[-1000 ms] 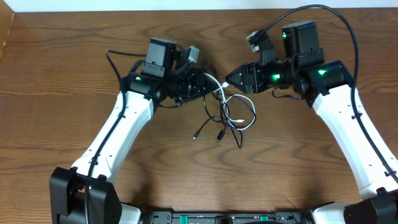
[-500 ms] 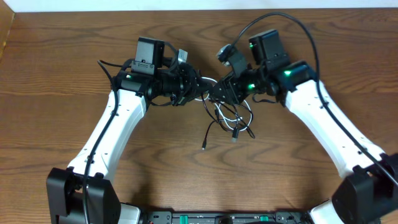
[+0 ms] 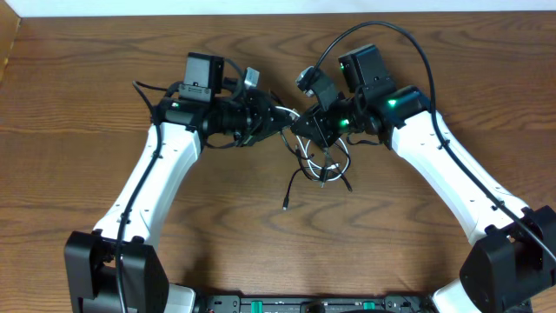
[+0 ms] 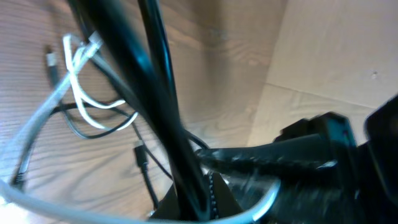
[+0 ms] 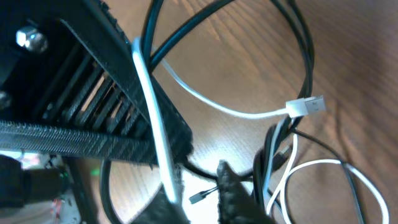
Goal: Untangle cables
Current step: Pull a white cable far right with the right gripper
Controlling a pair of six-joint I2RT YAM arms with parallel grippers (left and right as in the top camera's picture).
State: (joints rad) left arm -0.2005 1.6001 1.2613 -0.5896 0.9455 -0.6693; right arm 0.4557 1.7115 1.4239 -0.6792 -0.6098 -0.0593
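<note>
Overhead, the left gripper (image 3: pixel 282 122) was fully closed, seemingly pinching one of the two thin cords, though which one could not be told; the black and the white tangled between the two grippers over the brown wooden table (image 3: pixel 87 87). The right gripper (image 3: pixel 301 130) met the cords; its fingers were nearly shut; whether they were moving could not be told.

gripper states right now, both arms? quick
left gripper: shut, apparently pinching a cable; whether the black or the white one cannot be told.
right gripper: at the cable tangle; nearly shut; whether moving cannot be told.
</note>
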